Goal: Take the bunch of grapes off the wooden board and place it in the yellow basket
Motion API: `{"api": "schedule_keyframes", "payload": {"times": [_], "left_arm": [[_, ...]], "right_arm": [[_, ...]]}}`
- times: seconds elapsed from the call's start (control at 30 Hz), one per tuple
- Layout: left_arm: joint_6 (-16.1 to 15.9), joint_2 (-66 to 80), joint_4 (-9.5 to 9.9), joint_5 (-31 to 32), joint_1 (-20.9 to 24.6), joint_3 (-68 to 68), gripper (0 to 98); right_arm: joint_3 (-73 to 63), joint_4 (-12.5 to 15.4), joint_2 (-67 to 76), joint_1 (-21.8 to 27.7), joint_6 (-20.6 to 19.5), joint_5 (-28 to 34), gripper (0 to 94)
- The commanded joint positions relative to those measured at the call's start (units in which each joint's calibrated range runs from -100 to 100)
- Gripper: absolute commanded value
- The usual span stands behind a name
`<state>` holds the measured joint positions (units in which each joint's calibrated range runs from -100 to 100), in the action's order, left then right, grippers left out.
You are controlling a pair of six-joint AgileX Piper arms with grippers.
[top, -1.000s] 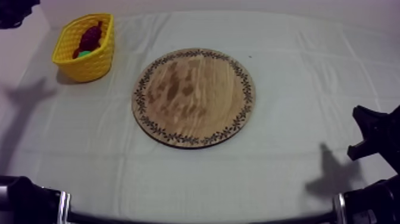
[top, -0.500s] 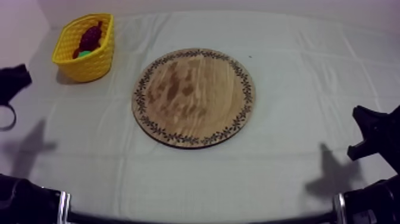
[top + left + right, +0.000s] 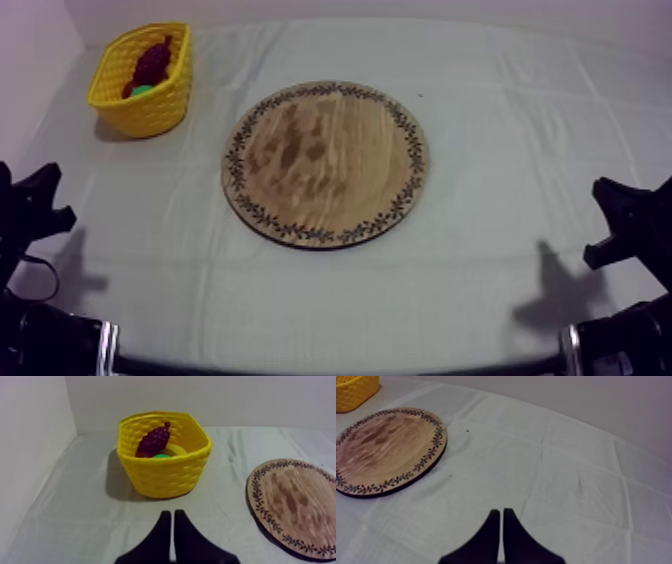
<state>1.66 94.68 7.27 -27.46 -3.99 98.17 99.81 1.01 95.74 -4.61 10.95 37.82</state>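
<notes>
The dark purple bunch of grapes [image 3: 152, 62] lies inside the yellow basket [image 3: 140, 105] at the far left of the table, leaning on its back wall [image 3: 155, 438] beside something green and yellow. The round wooden board [image 3: 325, 162] with its patterned rim lies bare in the middle [image 3: 295, 503] [image 3: 386, 446]. My left gripper [image 3: 35, 205] hovers well above the table at the left edge, shut on nothing, its fingers [image 3: 172, 536] together as a narrow wedge facing the basket. At the right edge my right gripper [image 3: 620, 225] is shut too, fingers [image 3: 498, 536] together over bare cloth.
A grey-white cloth [image 3: 500, 120] with fold creases covers the table. A pale wall rises close behind the basket and along the left side [image 3: 30, 451]. Open cloth lies between the basket and the board and all over the right half.
My left arm has come down from the upper left corner, along the left edge, to a spot well above the table at the left side. The basket, the board and the right arm have stayed put.
</notes>
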Motion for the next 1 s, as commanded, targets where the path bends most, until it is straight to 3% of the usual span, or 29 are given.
{"api": "schedule_keyframes", "payload": {"times": [0.0, 0.1, 0.3, 0.97], "left_arm": [[-1.4, 2.6, -1.28, -0.1, 0.2, 1.1, 0.0], [-3.1, 4.4, -2.78, -1.3, 0.8, 1.6, 0.0], [-3.8, 5.2, -3.41, -1.8, 0.9, 1.8, 0.0], [-1.3, 5.3, -3.68, -2.1, 1.2, 1.8, 0.1]], "right_arm": [[0.0, 0.0, 0.0, 0.0, 0.0, 0.0, 0.4], [0.0, 0.0, 0.0, 0.0, 0.0, 0.0, 0.4], [0.0, 0.0, 0.0, 0.0, 0.0, 0.0, 0.4], [0.0, 0.0, 0.0, 0.0, 0.0, 0.0, 0.4]]}}
